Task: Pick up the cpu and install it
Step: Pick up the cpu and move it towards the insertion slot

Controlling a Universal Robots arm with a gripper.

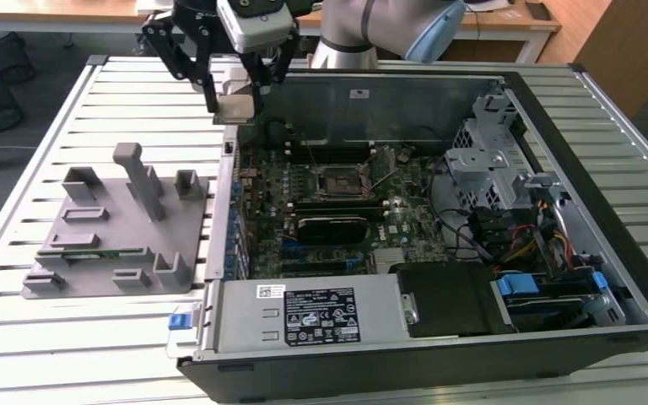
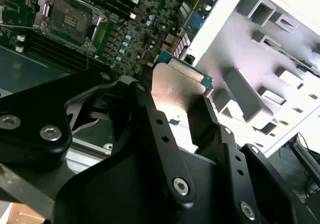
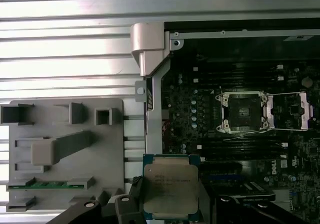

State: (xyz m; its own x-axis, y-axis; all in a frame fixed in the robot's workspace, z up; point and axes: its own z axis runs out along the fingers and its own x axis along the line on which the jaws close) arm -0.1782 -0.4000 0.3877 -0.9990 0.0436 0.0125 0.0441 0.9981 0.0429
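Observation:
The cpu point(image 1: 237, 108) is a flat silvery square with a thin green rim, and my gripper point(image 1: 237, 97) is shut on it. It hangs in the air over the far end of the open computer case's wall, on the exterior view's left. Both wrist views show the cpu point(image 2: 177, 87) point(image 3: 171, 186) clamped between the black fingers point(image 2: 145, 109) point(image 3: 134, 196). The empty socket point(image 1: 341, 181) point(image 2: 70, 17) point(image 3: 245, 112) lies on the motherboard with its metal bracket swung open, well apart from the gripper.
The open computer case point(image 1: 504, 84) lies on a slatted metal table point(image 1: 31, 126). A grey holder block point(image 1: 121, 228) point(image 3: 65, 149) with posts stands on the exterior view's left of the case. A drive cage point(image 1: 493, 160) and cables point(image 1: 526, 245) fill the case's other side.

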